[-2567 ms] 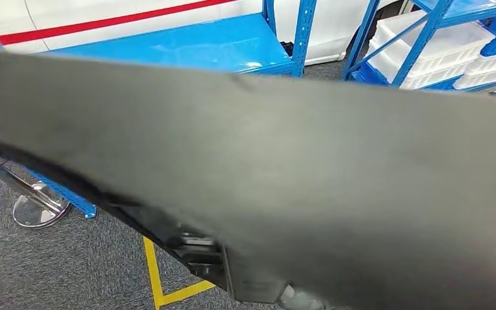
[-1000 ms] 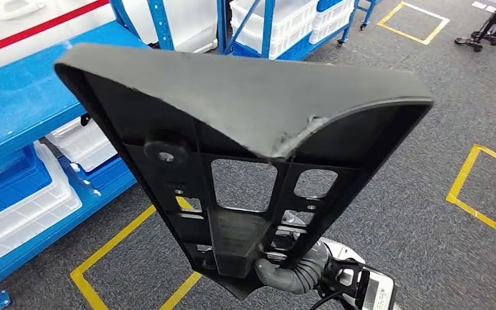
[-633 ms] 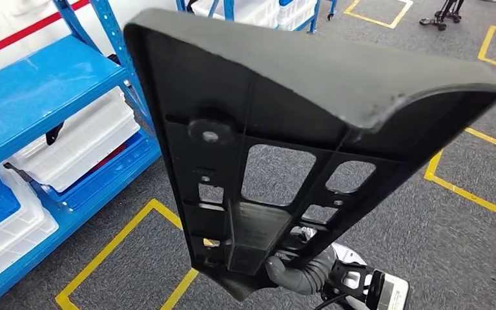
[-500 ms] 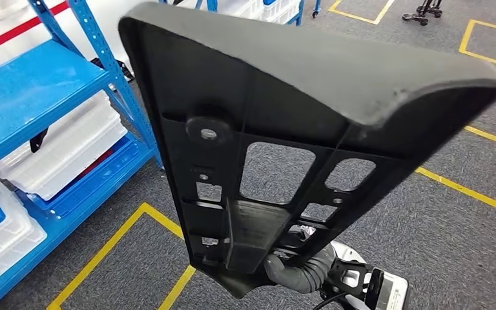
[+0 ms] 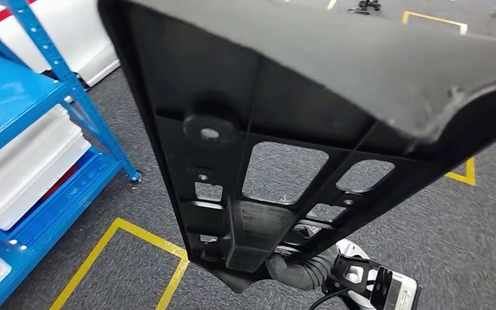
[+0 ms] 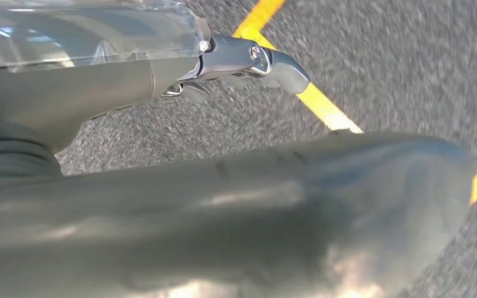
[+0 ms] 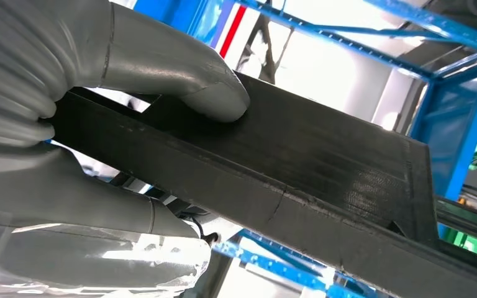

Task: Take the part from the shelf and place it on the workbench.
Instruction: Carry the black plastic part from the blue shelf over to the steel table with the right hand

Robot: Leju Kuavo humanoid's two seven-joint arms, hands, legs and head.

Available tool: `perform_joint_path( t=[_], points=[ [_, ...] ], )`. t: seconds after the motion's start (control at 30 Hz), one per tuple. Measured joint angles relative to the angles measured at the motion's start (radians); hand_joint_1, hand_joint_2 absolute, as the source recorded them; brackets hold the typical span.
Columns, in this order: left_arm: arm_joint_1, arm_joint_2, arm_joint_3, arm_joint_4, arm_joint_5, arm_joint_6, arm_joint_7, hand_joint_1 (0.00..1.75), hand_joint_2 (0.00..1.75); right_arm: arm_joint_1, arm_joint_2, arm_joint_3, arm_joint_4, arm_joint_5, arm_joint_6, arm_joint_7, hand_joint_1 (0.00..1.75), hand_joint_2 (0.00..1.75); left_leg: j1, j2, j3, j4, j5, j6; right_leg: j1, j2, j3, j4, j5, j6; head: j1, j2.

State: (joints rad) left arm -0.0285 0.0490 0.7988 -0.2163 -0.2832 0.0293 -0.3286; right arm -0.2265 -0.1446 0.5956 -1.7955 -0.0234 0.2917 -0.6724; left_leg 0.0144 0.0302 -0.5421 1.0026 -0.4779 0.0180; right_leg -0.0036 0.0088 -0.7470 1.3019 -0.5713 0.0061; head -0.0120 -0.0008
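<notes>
Head view showed the part (image 5: 336, 97), a large black plastic panel, held up close before the camera and well above the carpeted floor (image 5: 452, 239). Its ribbed underside faced the lens, with a round boss, several rectangular cut-outs and a flared upper end with a chipped pale edge. At its narrow lower end the right hand (image 5: 297, 271) was partly visible as a grey ribbed cover and fingers under the panel.

The right wrist view gave what the head view could not: the right hand (image 7: 68, 112) gripped the part (image 7: 323, 180) by one edge, the thick grey thumb (image 7: 180, 77) pressed flat on one face and the fingers wrapped under the other (the grip looked firm, with thumb and panel in contact).

In the left wrist view the smooth grey thumb of the left hand (image 6: 68, 93) lay close before the camera, and the hand's metal fingertip (image 6: 273, 62) stuck out above the floor. Whether this hand touched or held the panel could not be told.

To the left in the head view stood a blue shelf (image 5: 58, 77) carrying white bins (image 5: 19, 174), and yellow tape lines (image 5: 135, 232) marked the floor.
</notes>
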Motion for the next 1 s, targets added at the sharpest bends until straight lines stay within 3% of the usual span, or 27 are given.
perform_joint_path(
  t=[0.03,0.07,0.13,0.2,0.23,0.3,0.33,0.4,0.47,0.53,0.57,0.6,0.67,0.73,0.8,0.83,0.9,0.93,1.0],
  points=[
    [0.000,-0.001,0.001,0.000,-0.001,-0.001,-0.001,0.00,0.00,0.000,0.000,0.000,-0.003,0.002,0.000,0.000,1.69,1.75,0.000,0.013,0.000,0.000,-0.001,-0.001,-0.003,-0.004,-0.001,0.006,0.007,0.002,0.000,0.000],
    [-0.001,-0.003,0.001,0.000,-0.002,-0.002,-0.003,0.00,0.00,-0.001,0.000,0.001,-0.006,0.005,0.001,0.000,1.69,1.75,0.000,0.025,0.001,0.001,-0.003,-0.002,-0.005,-0.010,0.020,-0.029,0.032,0.002,0.000,0.000],
    [-0.003,-0.006,0.003,0.000,-0.003,-0.004,-0.012,0.00,0.00,-0.004,0.001,0.002,-0.017,0.011,0.002,-0.002,1.69,1.75,-0.002,0.045,0.007,0.001,-0.008,-0.009,-0.003,-0.044,0.096,-0.164,0.087,0.000,0.000,0.000],
    [-0.004,-0.009,0.005,0.000,-0.005,-0.008,-0.021,0.00,0.00,-0.010,0.006,0.005,-0.035,0.021,0.007,-0.007,1.69,1.75,-0.007,0.063,0.012,0.004,-0.014,-0.018,0.006,-0.072,0.143,-0.254,0.108,-0.010,0.000,0.000],
    [-0.005,-0.010,0.006,0.000,-0.005,-0.010,-0.024,0.00,0.00,-0.012,0.011,0.008,-0.046,0.025,0.012,-0.012,1.69,1.75,-0.009,0.072,0.013,0.003,-0.017,-0.023,0.010,-0.074,0.146,-0.264,0.103,-0.016,-0.001,0.000],
    [-0.009,-0.012,0.010,0.000,-0.004,-0.011,-0.029,0.00,0.00,-0.014,0.022,0.015,-0.070,0.028,0.027,-0.019,1.69,1.75,-0.009,0.088,0.018,0.002,-0.021,-0.032,0.010,-0.051,0.144,-0.268,0.106,-0.026,-0.001,0.000],
    [-0.012,-0.013,0.012,0.000,-0.002,-0.011,-0.031,0.00,0.00,-0.017,0.027,0.017,-0.082,0.024,0.037,-0.020,1.69,1.75,-0.007,0.078,0.018,0.010,-0.030,-0.037,0.008,-0.040,0.146,-0.271,0.108,-0.031,-0.002,0.000],
    [-0.016,-0.015,0.018,0.000,0.000,-0.013,-0.035,0.00,0.00,-0.028,0.036,0.020,-0.104,0.010,0.057,-0.021,1.69,1.75,-0.002,0.029,-0.009,0.079,-0.074,-0.044,0.004,-0.021,0.151,-0.277,0.111,-0.043,-0.005,0.000],
    [-0.014,-0.016,0.026,0.000,0.001,-0.015,-0.039,0.00,0.00,-0.037,0.045,0.020,-0.120,-0.004,0.074,-0.021,1.69,1.75,-0.001,-0.015,-0.074,0.216,-0.135,-0.046,0.005,0.001,0.152,-0.277,0.111,-0.049,-0.007,0.000],
    [-0.012,-0.017,0.035,0.000,0.001,-0.017,-0.041,0.00,0.00,-0.039,0.048,0.020,-0.135,-0.010,0.086,-0.021,1.69,1.75,-0.001,-0.023,-0.123,0.300,-0.149,-0.045,0.008,0.027,0.153,-0.276,0.111,-0.051,-0.008,0.000],
    [-0.012,-0.017,0.040,0.000,0.001,-0.018,-0.042,0.00,0.00,-0.039,0.049,0.020,-0.145,-0.012,0.090,-0.021,1.69,1.75,-0.001,-0.025,-0.123,0.288,-0.126,-0.044,0.009,0.040,0.155,-0.275,0.111,-0.051,-0.007,0.000],
    [-0.013,-0.017,0.043,0.000,0.001,-0.018,-0.041,0.00,0.00,-0.039,0.051,0.020,-0.153,-0.013,0.094,-0.021,1.69,1.75,-0.001,-0.031,-0.107,0.241,-0.089,-0.041,0.010,0.052,0.156,-0.274,0.111,-0.050,-0.008,0.000],
    [-0.014,-0.018,0.050,0.000,0.002,-0.014,-0.039,0.00,0.00,-0.040,0.056,0.020,-0.169,-0.018,0.100,-0.020,1.69,1.75,0.001,-0.071,-0.056,0.107,-0.017,-0.035,0.010,0.076,0.156,-0.269,0.108,-0.046,-0.009,0.000],
    [-0.015,-0.020,0.058,0.000,0.005,-0.007,-0.034,0.00,0.00,-0.041,0.061,0.020,-0.179,-0.026,0.108,-0.020,1.69,1.75,0.001,-0.101,-0.027,0.032,0.003,-0.029,0.008,0.097,0.148,-0.263,0.108,-0.037,-0.012,0.000],
    [-0.018,-0.023,0.064,0.000,0.008,-0.003,-0.032,0.00,0.00,-0.041,0.064,0.020,-0.186,-0.030,0.115,-0.019,1.69,1.75,-0.002,-0.090,-0.021,0.022,0.001,-0.020,0.005,0.115,0.141,-0.265,0.113,-0.024,-0.014,0.000],
    [-0.021,-0.026,0.065,0.000,0.008,-0.002,-0.032,0.00,0.00,-0.042,0.064,0.020,-0.188,-0.031,0.117,-0.019,1.69,1.75,-0.002,-0.080,-0.020,0.017,0.004,-0.014,0.005,0.109,0.139,-0.263,0.111,-0.019,-0.014,0.000],
    [-0.023,-0.030,0.067,0.000,0.009,-0.002,-0.033,0.00,0.00,-0.045,0.064,0.020,-0.191,-0.031,0.121,-0.019,1.69,1.75,-0.001,-0.057,-0.017,0.006,0.010,-0.002,0.008,0.062,0.118,-0.218,0.080,-0.010,-0.014,0.000],
    [-0.023,-0.032,0.069,0.000,0.008,-0.002,-0.033,0.00,0.00,-0.046,0.064,0.020,-0.191,-0.031,0.123,-0.019,1.69,1.75,-0.002,-0.045,-0.016,0.004,0.012,0.002,0.007,0.031,0.096,-0.168,0.050,-0.007,-0.013,0.000],
    [-0.019,-0.035,0.071,0.000,0.006,-0.001,-0.033,0.00,0.00,-0.049,0.064,0.020,-0.191,-0.027,0.123,-0.019,1.69,1.75,-0.005,-0.021,-0.016,0.004,0.010,0.007,0.002,0.003,0.041,-0.052,-0.004,-0.001,-0.014,0.000]
  ],
)
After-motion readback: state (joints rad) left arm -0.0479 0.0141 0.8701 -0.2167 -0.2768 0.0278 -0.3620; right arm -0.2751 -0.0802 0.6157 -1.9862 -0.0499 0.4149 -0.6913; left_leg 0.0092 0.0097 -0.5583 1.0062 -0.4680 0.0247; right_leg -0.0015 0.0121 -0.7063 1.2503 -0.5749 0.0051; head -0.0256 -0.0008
